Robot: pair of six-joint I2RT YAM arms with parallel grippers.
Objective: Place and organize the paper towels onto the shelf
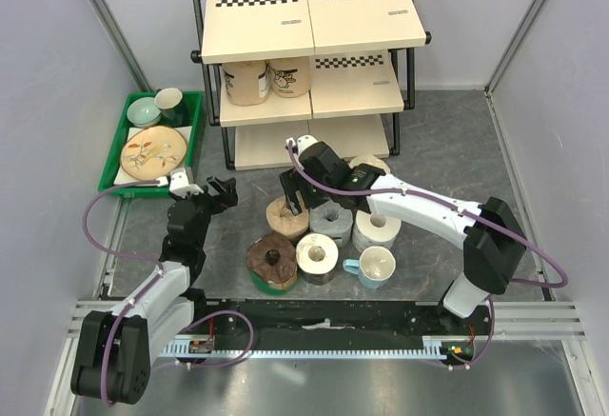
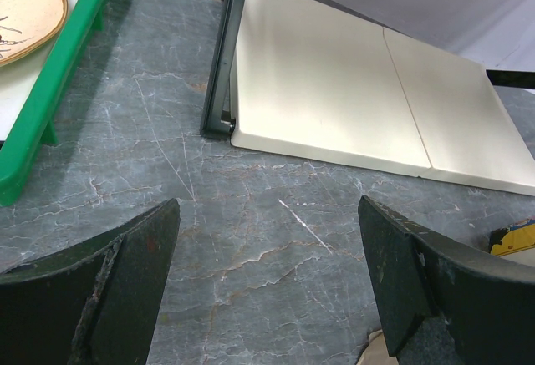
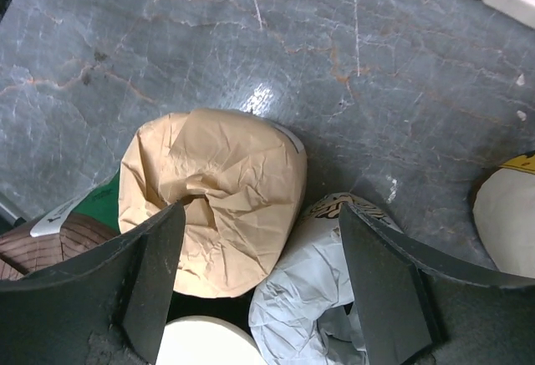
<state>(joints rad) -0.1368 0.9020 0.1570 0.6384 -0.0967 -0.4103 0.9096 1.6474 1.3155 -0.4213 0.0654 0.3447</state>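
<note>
The shelf [image 1: 314, 16] stands at the back, with two cream rolls [image 1: 268, 79] on the left of its middle tier. Several paper towels stand clustered on the table: tan [image 1: 285, 218], grey [image 1: 331, 221], white [image 1: 377, 228], dark brown [image 1: 273, 261], cream [image 1: 317, 256], and one [image 1: 369, 164] behind the right arm. My right gripper [image 1: 295, 188] is open and empty above the tan roll [image 3: 213, 198], its fingers [image 3: 150, 265] straddling the tan and grey [image 3: 318, 290] rolls. My left gripper [image 1: 221, 192] is open and empty over bare table, facing the shelf's bottom board [image 2: 334, 89].
A white mug with a blue handle [image 1: 377, 267] stands right of the cream roll. A green tray [image 1: 195, 102] with a plate and bowls sits at the back left, and its rim [image 2: 50, 106] shows in the left wrist view. Grey walls close in both sides.
</note>
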